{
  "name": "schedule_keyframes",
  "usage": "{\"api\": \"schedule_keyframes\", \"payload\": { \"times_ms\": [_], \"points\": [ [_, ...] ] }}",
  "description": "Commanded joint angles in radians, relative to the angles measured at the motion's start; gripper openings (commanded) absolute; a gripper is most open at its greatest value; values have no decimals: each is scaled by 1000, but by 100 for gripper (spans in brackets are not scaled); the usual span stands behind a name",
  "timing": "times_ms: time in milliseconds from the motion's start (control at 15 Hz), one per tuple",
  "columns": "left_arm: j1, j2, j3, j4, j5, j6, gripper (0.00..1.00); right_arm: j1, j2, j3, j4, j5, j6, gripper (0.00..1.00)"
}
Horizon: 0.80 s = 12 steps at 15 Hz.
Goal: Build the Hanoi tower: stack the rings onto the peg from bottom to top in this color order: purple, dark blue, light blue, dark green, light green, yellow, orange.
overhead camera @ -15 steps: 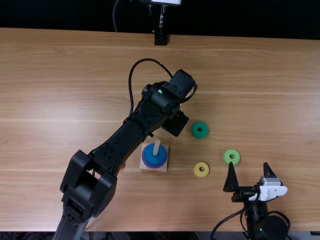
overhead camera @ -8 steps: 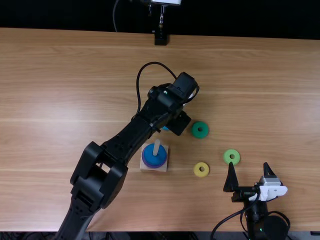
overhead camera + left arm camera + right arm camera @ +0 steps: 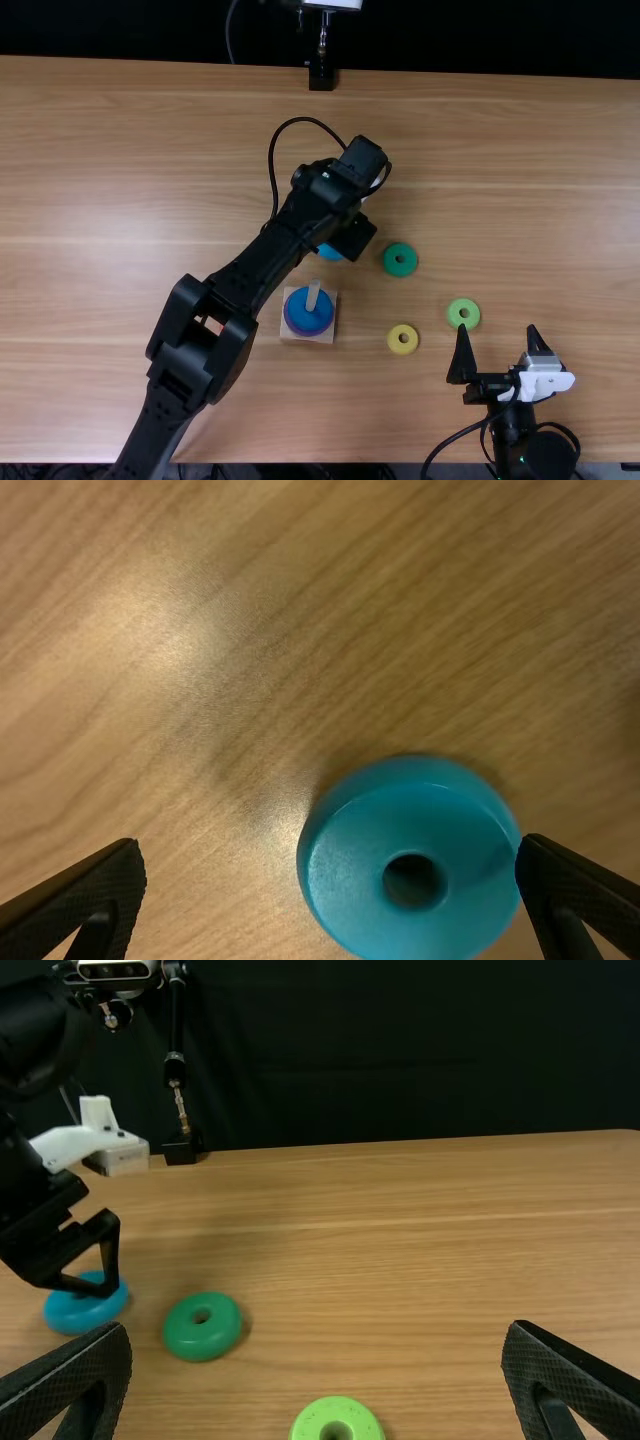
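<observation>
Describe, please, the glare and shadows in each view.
Top view: broad pale glare on the left part of the table; left wrist view: bright patch on the table, soft shadow along the light blue ring; right wrist view: faint shadow beside the dark green ring, dark backdrop behind.

The glossy wooden table (image 3: 520,200) carries a smooth, plastic-looking light blue ring (image 3: 345,880) with a soft sheen.

Passage: far right of desk (image 3: 530,170). Obstacles: left arm (image 3: 265,262), slanting toward middle; peg (image 3: 313,294), standing.
</observation>
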State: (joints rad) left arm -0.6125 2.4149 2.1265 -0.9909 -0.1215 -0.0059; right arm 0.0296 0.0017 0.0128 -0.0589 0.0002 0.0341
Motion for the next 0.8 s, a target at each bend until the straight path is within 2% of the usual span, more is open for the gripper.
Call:
{"api": "schedule_keyframes", "payload": {
  "times_ms": [0,467,533,600,667,733],
  "points": [
    [10,53,35,-5,-15,6,100,-7,-2,-8,-19,-2,3,100],
    [5,69,35,-14,-13,6,100,-7,-2,-10,-19,-2,3,100],
    [3,67,35,-14,-13,6,76,-7,-2,-10,-19,-2,3,100],
    [2,67,32,-16,-13,6,28,-7,-2,-10,-19,-2,3,100],
    [0,67,32,-14,-15,6,0,-7,-2,-10,-19,-2,3,100],
    [-1,66,32,-14,-15,6,0,-7,-2,-10,-19,-2,3,100]
  ]
}}
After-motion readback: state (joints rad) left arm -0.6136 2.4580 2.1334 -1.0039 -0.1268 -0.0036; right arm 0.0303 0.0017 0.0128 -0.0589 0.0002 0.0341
